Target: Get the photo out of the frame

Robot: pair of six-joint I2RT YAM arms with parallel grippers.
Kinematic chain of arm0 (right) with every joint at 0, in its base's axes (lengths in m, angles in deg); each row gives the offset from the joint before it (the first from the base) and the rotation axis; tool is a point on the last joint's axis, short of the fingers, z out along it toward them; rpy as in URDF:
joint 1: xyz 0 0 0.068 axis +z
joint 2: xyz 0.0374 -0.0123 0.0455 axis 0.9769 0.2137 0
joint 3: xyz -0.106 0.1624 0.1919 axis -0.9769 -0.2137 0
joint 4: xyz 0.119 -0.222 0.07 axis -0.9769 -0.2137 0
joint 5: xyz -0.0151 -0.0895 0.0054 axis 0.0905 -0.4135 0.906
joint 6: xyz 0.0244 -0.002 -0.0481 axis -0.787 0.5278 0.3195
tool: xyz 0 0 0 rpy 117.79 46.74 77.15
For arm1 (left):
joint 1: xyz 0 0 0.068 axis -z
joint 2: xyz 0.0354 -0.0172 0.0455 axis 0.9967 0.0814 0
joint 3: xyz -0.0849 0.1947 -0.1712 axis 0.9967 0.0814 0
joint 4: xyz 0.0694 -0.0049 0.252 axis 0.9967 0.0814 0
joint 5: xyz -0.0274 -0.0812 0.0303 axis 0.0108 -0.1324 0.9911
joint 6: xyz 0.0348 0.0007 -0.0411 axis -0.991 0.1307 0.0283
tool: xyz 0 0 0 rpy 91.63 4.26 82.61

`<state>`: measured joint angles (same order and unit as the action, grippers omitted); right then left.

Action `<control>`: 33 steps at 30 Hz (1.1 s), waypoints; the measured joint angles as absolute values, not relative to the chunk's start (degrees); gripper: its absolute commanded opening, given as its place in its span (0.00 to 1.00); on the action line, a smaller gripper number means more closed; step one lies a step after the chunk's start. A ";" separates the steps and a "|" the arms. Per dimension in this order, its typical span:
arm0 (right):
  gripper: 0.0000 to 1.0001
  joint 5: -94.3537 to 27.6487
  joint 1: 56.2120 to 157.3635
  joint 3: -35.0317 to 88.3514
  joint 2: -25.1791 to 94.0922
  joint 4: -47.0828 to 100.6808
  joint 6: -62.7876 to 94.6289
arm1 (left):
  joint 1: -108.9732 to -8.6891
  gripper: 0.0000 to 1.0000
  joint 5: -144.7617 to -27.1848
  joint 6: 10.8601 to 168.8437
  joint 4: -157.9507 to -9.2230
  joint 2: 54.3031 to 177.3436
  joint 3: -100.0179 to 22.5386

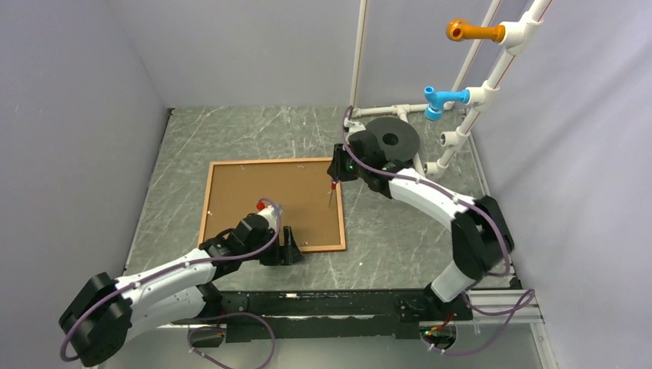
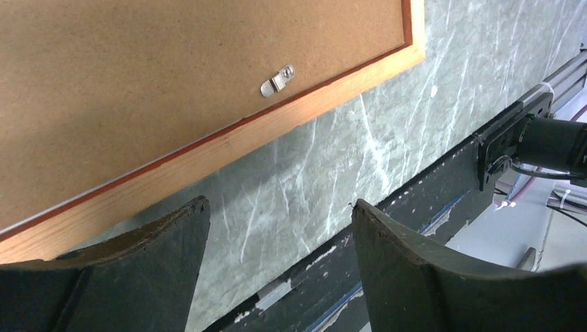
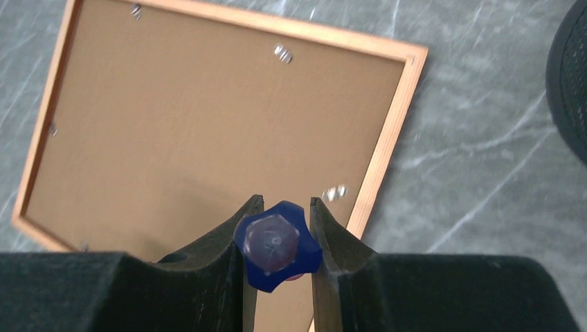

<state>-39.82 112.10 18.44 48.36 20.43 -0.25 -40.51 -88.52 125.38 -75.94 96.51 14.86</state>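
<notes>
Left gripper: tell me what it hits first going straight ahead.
Most likely the table, just beside the frame and its wooden rail. Mostly tabletop shows between the open jaws of the left gripper, though depth is unclear.

The backing panel [image 1: 261,188] sits in the frame [image 1: 269,161] on the table [image 1: 231,131].

Soft, even overhead light, bright with no hard glare, faint diffuse shadows on the table [image 1: 384,238], a soft shadow along the near edge of the frame [image 2: 208,158], top view sharp, right wrist view slightly blurred, blue handle [image 3: 277,245] close to the lens and out of focus.
</notes>
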 measured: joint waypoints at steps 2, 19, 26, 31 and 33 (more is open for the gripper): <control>0.00 -38.75 112.42 15.06 43.48 19.30 -0.20 | -40.51 0.80 -88.04 124.47 -73.36 93.69 14.69; 0.00 -39.30 112.69 -16.18 0.03 7.87 -3.72 | -38.22 0.82 -74.60 106.89 -55.75 94.98 2.21; 0.00 -39.47 112.66 -17.03 -4.95 5.72 -4.58 | -29.80 0.76 -66.86 98.00 -54.83 107.16 -4.66; 0.00 -39.47 112.62 -17.18 -6.88 4.50 -4.88 | -28.21 0.73 -62.64 96.23 -54.85 115.22 -7.41; 0.00 -39.47 112.62 -17.36 -7.40 4.13 -4.95 | -27.51 0.72 -61.85 96.07 -54.89 117.41 -8.11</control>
<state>-39.47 112.62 -17.36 -7.40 4.13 -4.95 -27.51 -61.85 96.07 -54.89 117.41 -8.11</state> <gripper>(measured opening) 0.292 0.731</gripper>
